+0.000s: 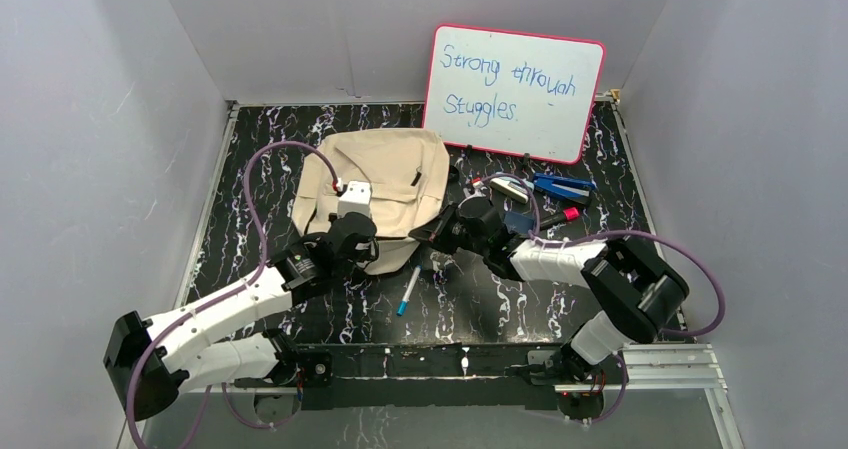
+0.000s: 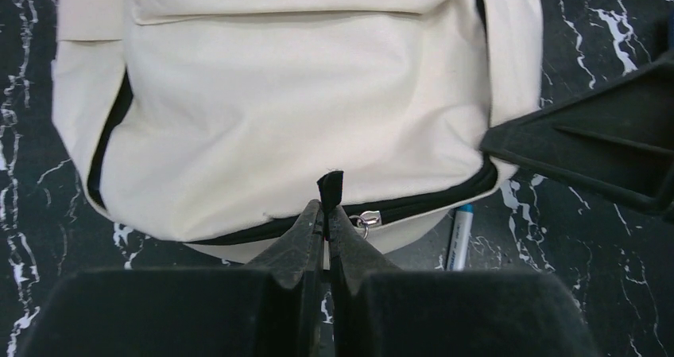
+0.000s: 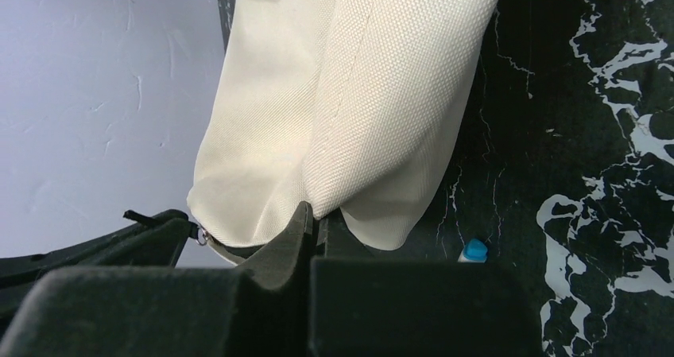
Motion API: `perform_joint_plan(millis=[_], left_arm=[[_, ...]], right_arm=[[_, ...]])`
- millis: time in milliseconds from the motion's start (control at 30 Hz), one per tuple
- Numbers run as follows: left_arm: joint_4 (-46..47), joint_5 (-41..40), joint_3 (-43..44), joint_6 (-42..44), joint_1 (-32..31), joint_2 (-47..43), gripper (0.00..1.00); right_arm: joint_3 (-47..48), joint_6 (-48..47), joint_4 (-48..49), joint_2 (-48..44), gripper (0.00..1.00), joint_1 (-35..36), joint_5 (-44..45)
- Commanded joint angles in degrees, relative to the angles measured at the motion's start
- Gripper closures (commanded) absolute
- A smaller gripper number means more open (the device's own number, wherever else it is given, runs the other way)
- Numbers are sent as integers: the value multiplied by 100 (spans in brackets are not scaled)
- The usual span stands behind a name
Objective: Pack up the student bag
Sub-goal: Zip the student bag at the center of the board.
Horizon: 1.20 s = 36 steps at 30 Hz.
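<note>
The beige canvas student bag [image 1: 375, 184] lies flat on the dark marbled table, its zipper edge toward the arms. It also fills the left wrist view [image 2: 294, 110]. My left gripper [image 2: 327, 206] is shut on the bag's dark zipper pull [image 2: 331, 188] at the near edge, next to the metal slider ring [image 2: 367, 219]. My right gripper [image 3: 318, 222] is shut on the bag's canvas [image 3: 350, 110] at its near right corner. In the top view the left gripper [image 1: 362, 247] and right gripper [image 1: 425, 233] sit at the bag's near edge.
A blue-capped white marker [image 1: 408, 290] lies on the table just in front of the bag, between the arms. A whiteboard [image 1: 514, 91] leans at the back. A stapler, blue tool and pens [image 1: 545, 191] lie behind the right arm. Grey walls enclose the table.
</note>
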Motion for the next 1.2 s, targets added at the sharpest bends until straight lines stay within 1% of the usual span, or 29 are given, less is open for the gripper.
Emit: perform_joint_plan(millis=[0,233,433,600,767,900,1033,1167], left_arm=[[-572,-1066,204,-240,47,-289,100],[-1103,-1389,216,-638,148,-377,100],[-1206,-1474,199,-643,175,-553,100],[-1281,-1502,225,-621,176,-612,100],[-1356,-1495,239,-629,182,-702,100],[-1501,-1479,297,-675,185,-844,100],[-1685,-1395,392,-735,180,-1027,100],[-1865,-1095,516,-755,176,-1251,100]], right_arm=[[-134,-284,-272,-459,100,-38,561],[-238,-637,-778,-817,100,-270,774],[-311,-1126,-1320,-1186,100,-723,701],[-255,-1692,-1748,-1399,100,-1300,443],[117,-2515,-2055,-1004,100,-2063,-476],[629,-3173,-2220,-451,100,-2447,-835],[1188,-3563,-2274,85,100,-2533,-1115],[1701,-3737,-2351,452,100,-2521,-1423]])
